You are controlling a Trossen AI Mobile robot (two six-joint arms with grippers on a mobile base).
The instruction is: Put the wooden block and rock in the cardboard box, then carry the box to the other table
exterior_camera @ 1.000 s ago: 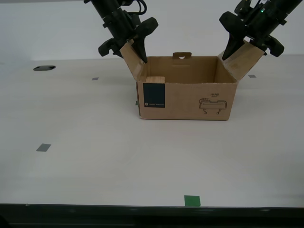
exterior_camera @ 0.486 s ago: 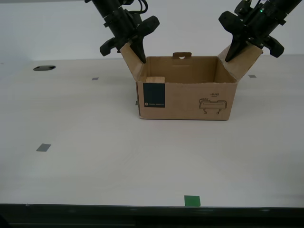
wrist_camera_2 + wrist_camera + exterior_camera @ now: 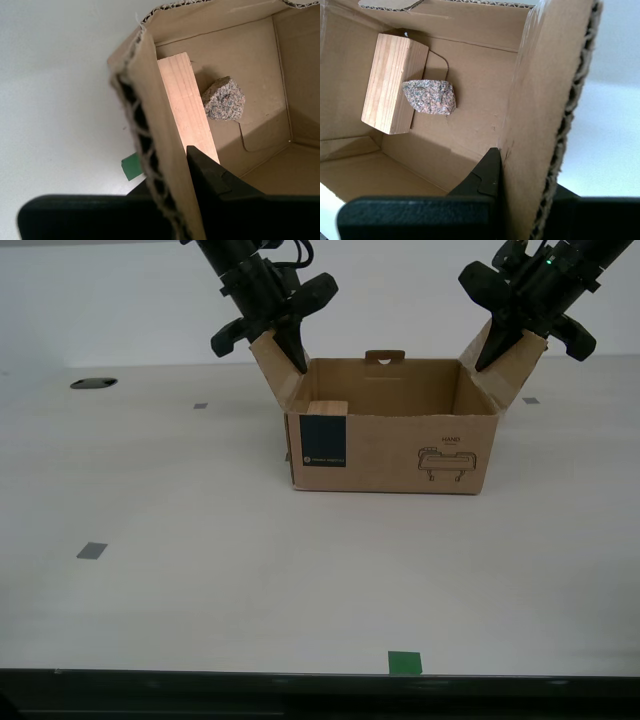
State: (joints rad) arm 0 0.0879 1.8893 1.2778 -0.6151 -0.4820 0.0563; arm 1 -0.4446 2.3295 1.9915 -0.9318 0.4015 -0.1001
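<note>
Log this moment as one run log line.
stage: lifting grip | my first gripper: shut on flap | my second gripper: shut on flap | wooden block, rock: inside cardboard box

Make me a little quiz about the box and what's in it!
1. True or false: the rock lies outside the box.
2. What is my first hand gripping? A) a flap of the box, B) a cup, C) nothing.
3. Fill in: beside the rock, inside the box, lies a wooden ____.

Key: 1 false; 2 A; 3 block.
</note>
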